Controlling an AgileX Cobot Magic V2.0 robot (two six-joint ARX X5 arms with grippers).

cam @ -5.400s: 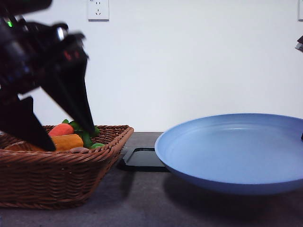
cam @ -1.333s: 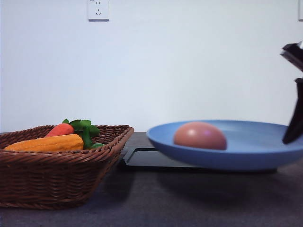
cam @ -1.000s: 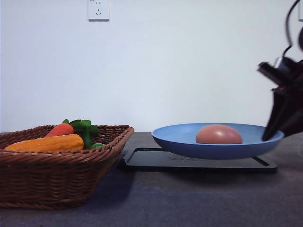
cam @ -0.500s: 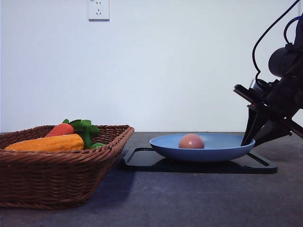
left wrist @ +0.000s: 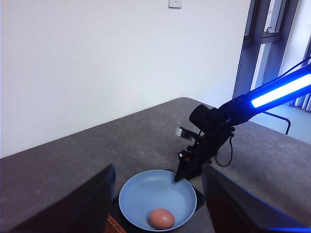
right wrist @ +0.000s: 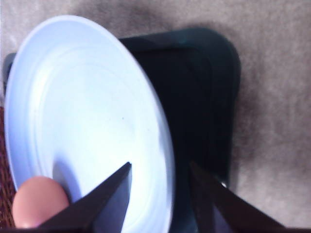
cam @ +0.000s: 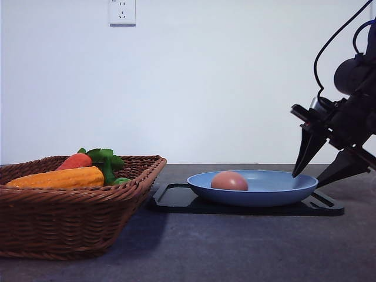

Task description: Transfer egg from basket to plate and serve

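1. Egg lies in the plate, on the side nearer the basket; not held by anything. Left wrist view shows it close to the plate's rim.
2. Plate sits flat on the black tray; the tray lies on the dark grey surface, just beside the basket's right edge.
3. Basket at front left on the surface holds an orange corn cob and a carrot with green leaves.
4. Right gripper at the plate's far-right rim, fingers spread apart and released. One fingertip hangs just over the rim, the other outside the plate over the tray's end.
5. Right wrist view: the two dark fingers straddle the plate rim, one above the plate's inside, one above the tray; no contact visible. Egg is near the inner finger, apart from it.
6. Left gripper is raised well above the surface, looking down on the plate and the right arm; its fingers stand wide apart, holding nothing.
7. White wall behind with a socket.
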